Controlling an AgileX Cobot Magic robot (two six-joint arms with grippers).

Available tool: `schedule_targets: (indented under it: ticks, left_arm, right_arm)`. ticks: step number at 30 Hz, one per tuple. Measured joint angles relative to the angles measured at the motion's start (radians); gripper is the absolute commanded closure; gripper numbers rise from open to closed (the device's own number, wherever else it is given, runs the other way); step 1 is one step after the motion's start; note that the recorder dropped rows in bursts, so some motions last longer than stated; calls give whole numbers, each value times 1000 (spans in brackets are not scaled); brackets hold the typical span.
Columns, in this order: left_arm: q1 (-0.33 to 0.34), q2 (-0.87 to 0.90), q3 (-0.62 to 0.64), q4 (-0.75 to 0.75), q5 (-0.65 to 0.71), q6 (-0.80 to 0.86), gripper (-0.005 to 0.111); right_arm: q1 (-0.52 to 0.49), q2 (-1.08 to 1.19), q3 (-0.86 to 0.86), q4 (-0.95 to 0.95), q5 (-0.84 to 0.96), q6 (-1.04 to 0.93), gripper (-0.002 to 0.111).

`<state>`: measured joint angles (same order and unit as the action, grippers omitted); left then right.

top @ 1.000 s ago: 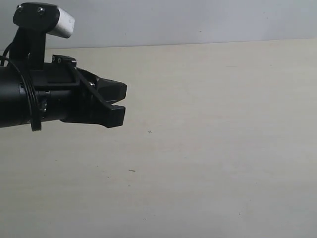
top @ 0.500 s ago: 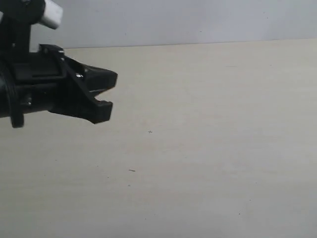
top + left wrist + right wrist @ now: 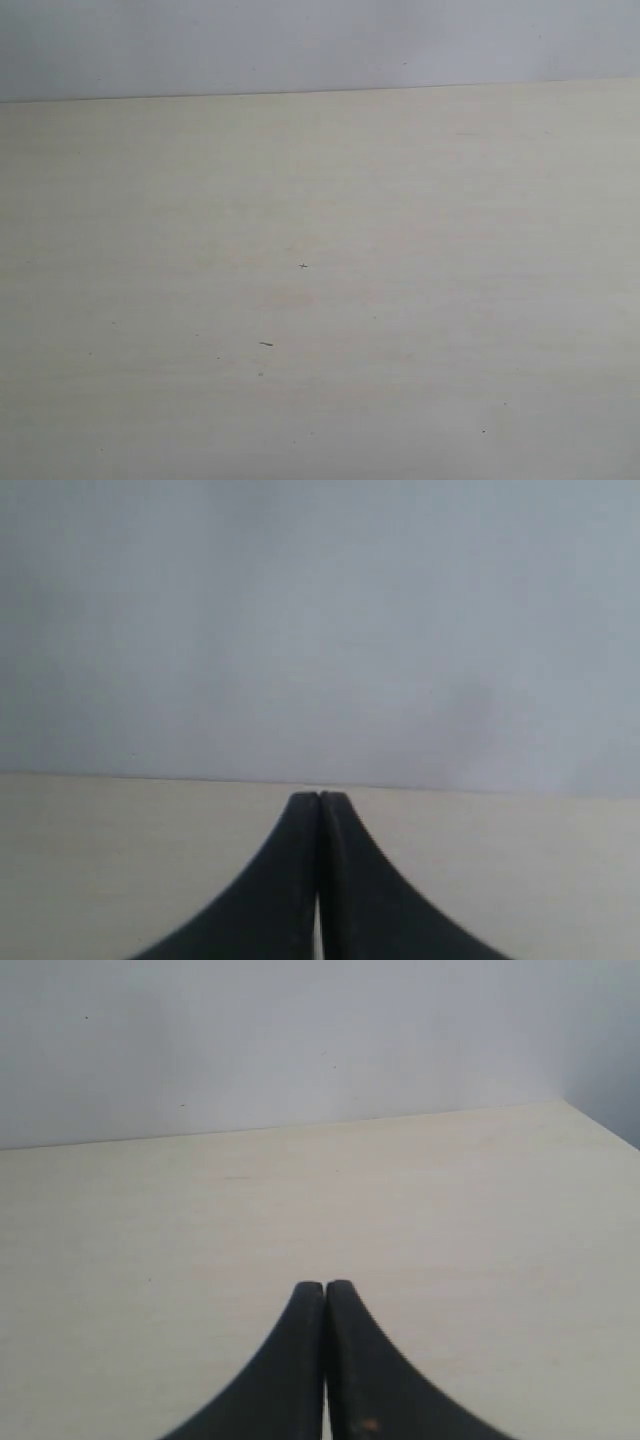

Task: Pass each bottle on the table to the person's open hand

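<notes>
Bottles show nowhere on the surface (image 3: 420,300), so no clock bearing or nearer arm can be judged; left jaws and right jaws are clenched, empty.

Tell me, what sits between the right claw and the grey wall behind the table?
Only bare beige table, as the right wrist view shows: nothing stands between the shut right claw and the wall.

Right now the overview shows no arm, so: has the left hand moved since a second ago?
Yes. The left hand drew leftward, away from the table's dark speck, out of the exterior view.
</notes>
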<state>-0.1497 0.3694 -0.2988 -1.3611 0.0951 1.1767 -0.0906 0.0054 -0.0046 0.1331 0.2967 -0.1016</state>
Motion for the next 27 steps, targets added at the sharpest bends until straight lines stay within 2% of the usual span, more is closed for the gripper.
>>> schedule_targets:
  ticks: [2,6,8,9,10,11,13,15,18,27]
  left_arm:
    - [30,-62,19,-9,0,-2,107]
    - [37,-85,24,-8,4,-6,107]
    - [37,-82,24,160,26,-155,107]
    - [37,-78,24,390,32,-407,107]
    - [37,-78,24,548,34,-590,107]
    - [37,-78,24,854,38,-949,107]
    - [37,-78,27,1240,49,-1401,107]
    - [38,-78,35,1404,53,-1578,107]
    - [38,-90,91,1458,53,-1580,107]
    - [38,-112,257,1466,62,-1551,107]
  right_arm:
    - [0,0,0,0,0,0,108]
    - [0,0,0,0,0,0,108]
    - [0,0,0,0,0,0,108]
    - [0,0,0,0,0,0,108]
    - [0,0,0,0,0,0,108]
    - [0,0,0,0,0,0,108]
    - [0,0,0,0,0,0,108]
    - [0,0,0,0,0,0,108]
    - [0,0,0,0,0,0,108]
    - [0,0,0,0,0,0,108]
